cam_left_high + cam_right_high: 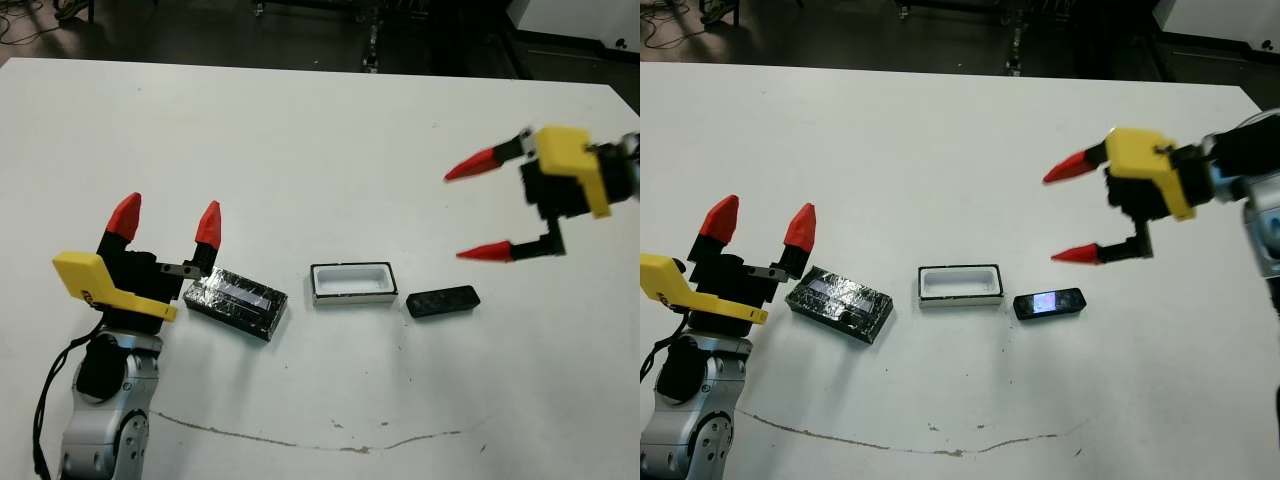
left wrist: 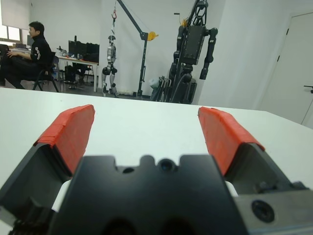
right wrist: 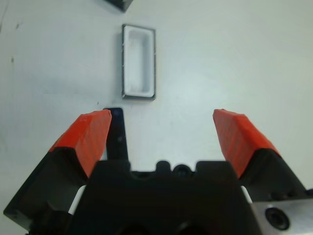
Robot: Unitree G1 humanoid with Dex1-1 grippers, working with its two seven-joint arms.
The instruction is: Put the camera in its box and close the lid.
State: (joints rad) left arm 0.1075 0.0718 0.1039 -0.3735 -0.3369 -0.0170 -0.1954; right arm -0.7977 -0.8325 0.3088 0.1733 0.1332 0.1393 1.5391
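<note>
Clearly the white table [image 1: 300, 130] is the biggest thing here, and the box [image 1: 351, 283] near its middle serves as the landmark for everything else. On the robot's left of the box, with the lid between them, the left gripper [image 1: 167, 221] stands with its red tips pointing up and its jaws wide, holding nothing. On the robot's right of the box and farther back, the right gripper [image 1: 478, 210] hangs above the table, jaws also spread wide and empty, tips aimed toward the box and the camera.

The lid [image 1: 237, 301] lies just to the left of the box, a glossy black crinkly cover with a pale stripe along its top, turned at a slight angle to the box. The box itself is a shallow tray, white inside with a dark rim, empty and open. The camera [image 1: 442, 300] lies just to the right of the box, close but apart from it: a small flat black bar with rounded ends, its long side roughly in line with the tray.

The step in hand looks to be the first grasp, with nothing yet lifted. To do it well, the right gripper should come down over the camera, straddle its narrow width rather than its length, and pinch at the middle so the bar stays level for dropping into the tray.
</note>
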